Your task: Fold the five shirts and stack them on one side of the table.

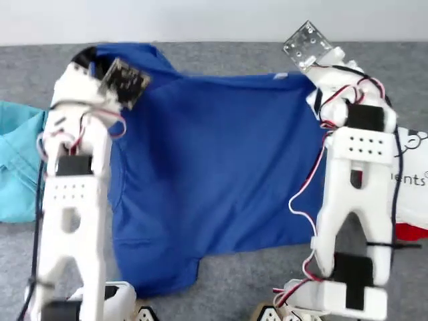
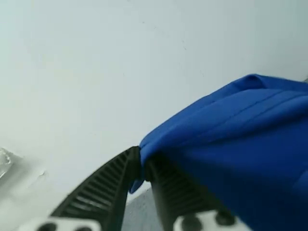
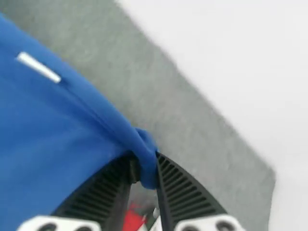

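A blue shirt (image 1: 214, 167) lies spread across the middle of the grey table, lifted along its far edge. My left gripper (image 2: 142, 166) is shut on a fold of the blue shirt (image 2: 231, 139) at the far left corner; in the high view the left gripper (image 1: 93, 61) sits there above the table. My right gripper (image 3: 144, 173) is shut on the blue shirt's (image 3: 57, 139) far right corner, near a white label (image 3: 38, 67). From above, the right gripper (image 1: 314, 83) is at the cloth's far right edge.
A light turquoise shirt (image 1: 17, 160) lies at the table's left edge. A white and red garment (image 1: 411, 194) lies at the right edge under the right arm. The grey table (image 1: 254, 281) is bare in front between the arm bases. A white wall runs behind.
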`<state>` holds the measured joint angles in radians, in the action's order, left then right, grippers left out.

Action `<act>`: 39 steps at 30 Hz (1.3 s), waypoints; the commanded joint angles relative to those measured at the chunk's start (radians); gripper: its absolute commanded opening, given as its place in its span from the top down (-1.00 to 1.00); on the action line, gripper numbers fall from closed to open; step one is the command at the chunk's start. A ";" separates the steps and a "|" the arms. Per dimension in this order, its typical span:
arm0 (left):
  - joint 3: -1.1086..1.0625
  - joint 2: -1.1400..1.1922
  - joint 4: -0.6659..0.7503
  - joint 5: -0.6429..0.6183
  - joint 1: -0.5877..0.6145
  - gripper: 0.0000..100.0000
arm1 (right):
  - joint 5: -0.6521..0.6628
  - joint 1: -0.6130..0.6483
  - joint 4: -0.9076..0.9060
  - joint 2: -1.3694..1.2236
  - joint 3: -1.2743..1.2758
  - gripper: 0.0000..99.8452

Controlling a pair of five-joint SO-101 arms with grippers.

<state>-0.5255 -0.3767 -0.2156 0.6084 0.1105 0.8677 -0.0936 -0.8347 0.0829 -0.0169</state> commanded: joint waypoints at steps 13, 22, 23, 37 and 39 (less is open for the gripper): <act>0.409 0.358 -0.101 0.029 -0.009 0.97 | 0.072 0.015 0.386 -0.265 -0.012 0.98; 0.308 0.152 -0.605 0.180 -0.049 0.97 | 0.107 0.005 0.087 -0.263 -0.015 0.98; 0.291 0.121 -0.660 0.201 -0.057 0.97 | 0.115 -0.001 0.045 -0.263 -0.015 0.98; -0.091 -0.313 -1.000 0.219 -0.106 0.97 | 0.124 -0.016 -0.437 -0.216 -0.011 0.97; -0.156 -0.377 -1.036 0.219 -0.121 0.97 | 0.124 -0.024 -0.479 -0.217 -0.011 0.97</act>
<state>-0.6329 -0.6452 -1.2068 0.8186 0.0107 0.9812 -0.0967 -1.2536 -0.1903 -0.0169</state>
